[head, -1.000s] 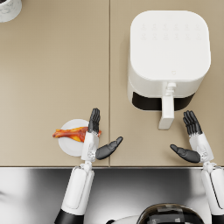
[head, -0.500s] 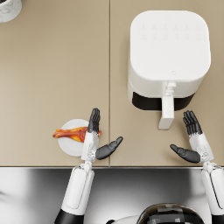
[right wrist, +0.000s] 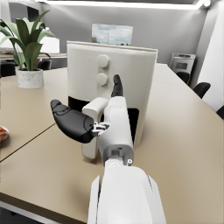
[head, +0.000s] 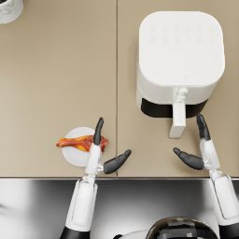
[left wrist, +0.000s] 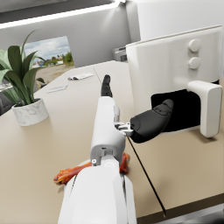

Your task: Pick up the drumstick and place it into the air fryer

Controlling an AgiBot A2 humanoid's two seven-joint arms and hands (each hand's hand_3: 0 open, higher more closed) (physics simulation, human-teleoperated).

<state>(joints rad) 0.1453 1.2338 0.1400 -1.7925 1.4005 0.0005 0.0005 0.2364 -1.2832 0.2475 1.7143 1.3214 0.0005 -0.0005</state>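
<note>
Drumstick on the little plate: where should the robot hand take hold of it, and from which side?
Probably at the thicker end of the drumstick, which lies flat across the small white plate with its thin end poking past the plate's outer edge. The left robot hand is open right over that thick end, so coming straight down from above and closing across the drumstick's width looks easiest.

Head view: left hand (head: pixel 100 151) covers part of the drumstick's thick end and part of the plate (head: pixel 74 156). Plant pot (head: pixel 9 9) cut off at the top-left corner. Air fryer (head: pixel 179 56) drawer interior not visible. Left wrist view: forearm hides the middle of the drumstick; the plate cannot be made out. Right wrist view: an orange object at the left edge is cut off, too little to identify.
</note>
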